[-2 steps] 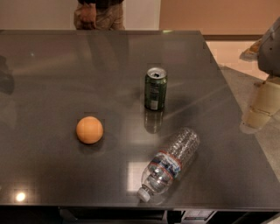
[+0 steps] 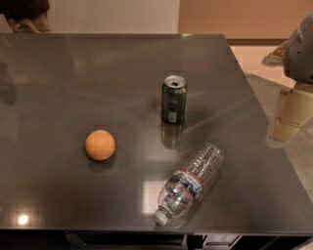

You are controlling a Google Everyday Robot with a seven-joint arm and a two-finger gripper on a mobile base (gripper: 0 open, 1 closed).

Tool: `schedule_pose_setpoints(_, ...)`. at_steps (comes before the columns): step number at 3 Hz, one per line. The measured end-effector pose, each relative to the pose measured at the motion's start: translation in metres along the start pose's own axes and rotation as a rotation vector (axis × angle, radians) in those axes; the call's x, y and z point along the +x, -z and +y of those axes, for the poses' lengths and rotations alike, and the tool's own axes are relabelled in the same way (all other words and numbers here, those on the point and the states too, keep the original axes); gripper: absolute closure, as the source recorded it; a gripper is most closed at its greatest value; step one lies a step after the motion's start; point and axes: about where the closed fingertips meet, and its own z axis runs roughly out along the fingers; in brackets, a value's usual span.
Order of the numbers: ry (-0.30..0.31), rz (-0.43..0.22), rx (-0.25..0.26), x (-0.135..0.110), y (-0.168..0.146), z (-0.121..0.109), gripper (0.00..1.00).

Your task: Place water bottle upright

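The water bottle (image 2: 192, 183) lies on its side near the front edge of the dark table (image 2: 73, 78). It is clear and ribbed, with a red-white-blue label, and its white cap points toward the front left. My gripper (image 2: 289, 116) shows as a cream-coloured part at the right edge of the view, beyond the table's right side. It is well to the right of the bottle and a little farther back, and it holds nothing that I can see. The grey arm (image 2: 301, 49) rises above it.
A green drink can (image 2: 173, 99) stands upright and opened behind the bottle, near the table's middle. An orange (image 2: 100, 145) rests to the left of the bottle. Someone's dark shape (image 2: 24, 12) is at the far left corner. The floor shows past the right edge.
The figure behind the table's far edge has shifted to the left. The bottle, can and orange have not moved, and my gripper is almost where it was.
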Motion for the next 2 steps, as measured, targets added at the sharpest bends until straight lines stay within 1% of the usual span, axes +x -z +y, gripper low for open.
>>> schedule_pose_setpoints(1, 0.098, -0.047, -0.048, -0.031, -0.007, 0.007, 0.0)
schedule_pose_setpoints(2, 0.232, -0.114, -0.102, -0.064, -0.02, 0.026, 0.0)
